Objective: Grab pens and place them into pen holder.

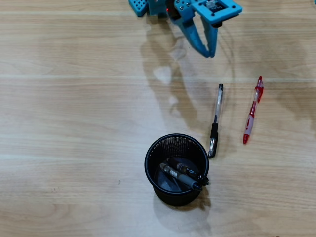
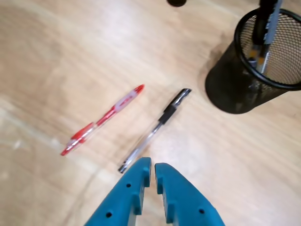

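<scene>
The blue gripper (image 2: 153, 168) has its two fingers nearly together, only a thin slit between the tips, and it holds nothing; in the overhead view it hangs near the top edge of the wooden table (image 1: 74, 123), above the pens. Just ahead of the tips in the wrist view lies the clear pen with a black grip (image 2: 155, 130), flat on the wood and lying slantwise. Beside it, a little apart and roughly parallel, lies the red pen (image 2: 102, 119). Further out stands the black mesh cup (image 2: 263, 66), upright, already with two dark pens (image 1: 183, 175) leaning inside; the clear pen's capped end lies just beside the cup's rim in the overhead view. The step in hand looks like reaching for the clear pen. To do it well the fingers should spread first, come down across the barrel near its middle rather than along it, and close squarely so the pen does not roll or swing when lifted.
</scene>
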Motion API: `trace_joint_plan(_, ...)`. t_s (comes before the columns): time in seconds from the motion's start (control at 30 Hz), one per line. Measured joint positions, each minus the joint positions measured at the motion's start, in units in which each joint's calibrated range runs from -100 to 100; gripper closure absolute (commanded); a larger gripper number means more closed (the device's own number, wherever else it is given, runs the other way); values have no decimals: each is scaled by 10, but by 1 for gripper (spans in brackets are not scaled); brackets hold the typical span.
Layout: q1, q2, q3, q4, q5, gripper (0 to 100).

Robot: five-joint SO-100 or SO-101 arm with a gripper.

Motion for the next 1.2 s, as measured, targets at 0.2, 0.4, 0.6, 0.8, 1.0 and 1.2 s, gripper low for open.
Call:
trace_joint_plan(0.2,-55,65,-87,79,-54,98)
trace_joint_plan(0.4,-97,198,-243,137,-87,98)
trace_joint_plan(0.6,-99,337,-407,215,-114,98)
trace_joint_plan(0.8,-94,372,-422,246,-162,98)
trace_joint_plan(1.0,-60,427,-436,248,-170,98)
trace_joint_plan(1.2,-34,496,-489,247,-171,98)
